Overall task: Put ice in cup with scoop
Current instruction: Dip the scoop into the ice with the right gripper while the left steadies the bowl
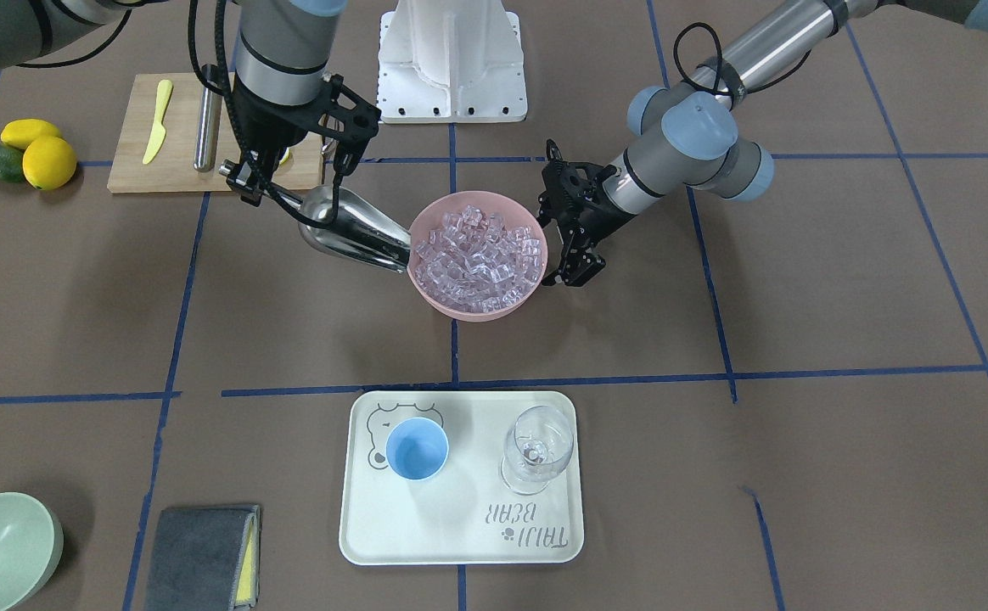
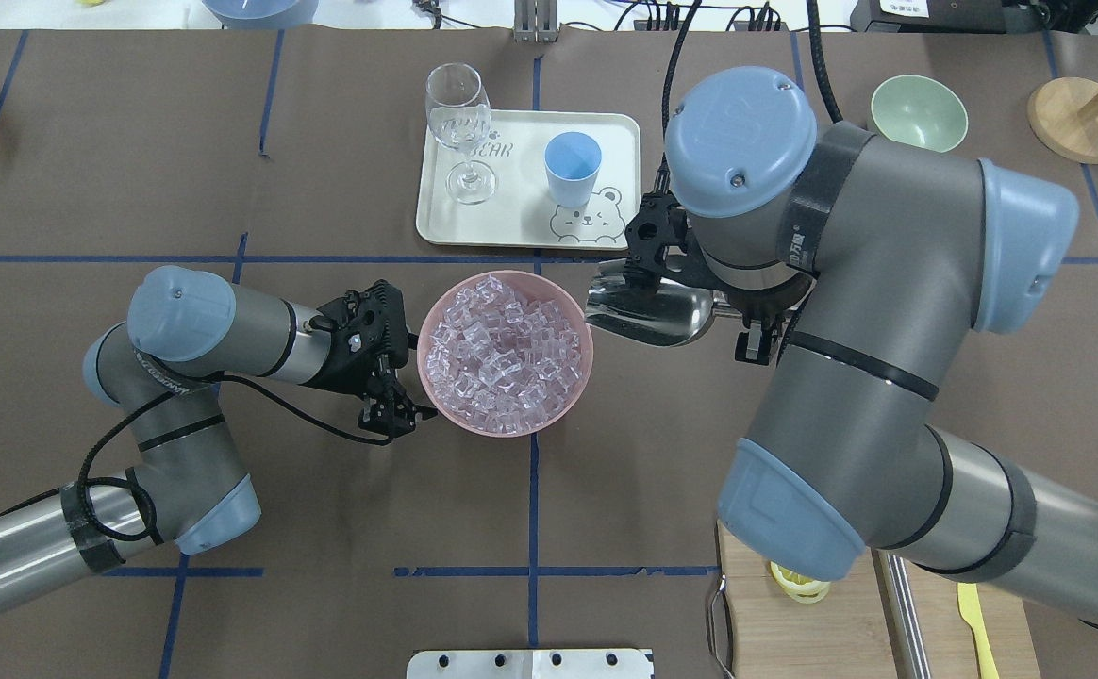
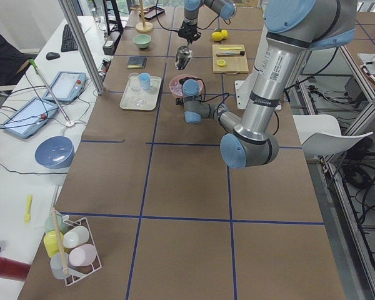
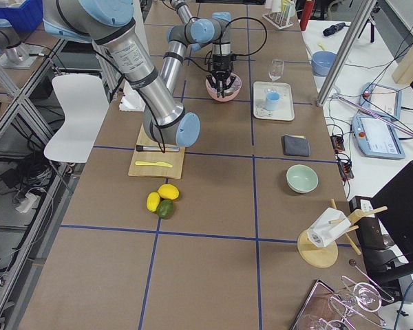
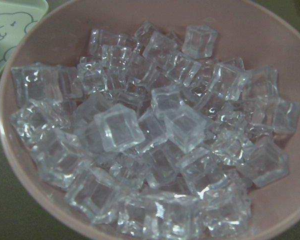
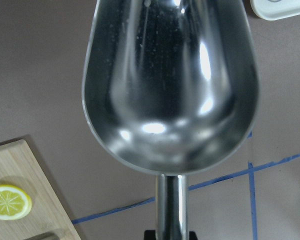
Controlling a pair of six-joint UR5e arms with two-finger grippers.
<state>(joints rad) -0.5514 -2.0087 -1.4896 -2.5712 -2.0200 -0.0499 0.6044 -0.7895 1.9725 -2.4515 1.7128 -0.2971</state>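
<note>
The right gripper (image 1: pixel 249 180) is clamping its 2 fingers on the thin rod handle of the shiny stainless-steel scoop (image 1: pixel 350 227), holding it with the trough tilting downward and away from the gripper. The trough is showing only bare, gleaming steel in the right wrist view. Just ahead of this gripper, the scoop's mouth is sitting right at the rim of the round pink bowl (image 1: pixel 468 314), and the small clear ice cubes (image 1: pixel 477 253) are lying heaped inside it. On the bowl's opposite side, the left gripper (image 2: pixel 396 413) is hanging just beside the rim; its fingers are standing wide apart. Farther out from both grippers, past the bowl, the small light-blue plastic cup (image 1: pixel 417 449) is standing upright on a pale rectangular tray (image 1: pixel 460 526). It is standing beside a clear stemmed wine glass (image 1: pixel 536 450), and the tray is resting on the brown surface (image 1: pixel 799 297).
</note>
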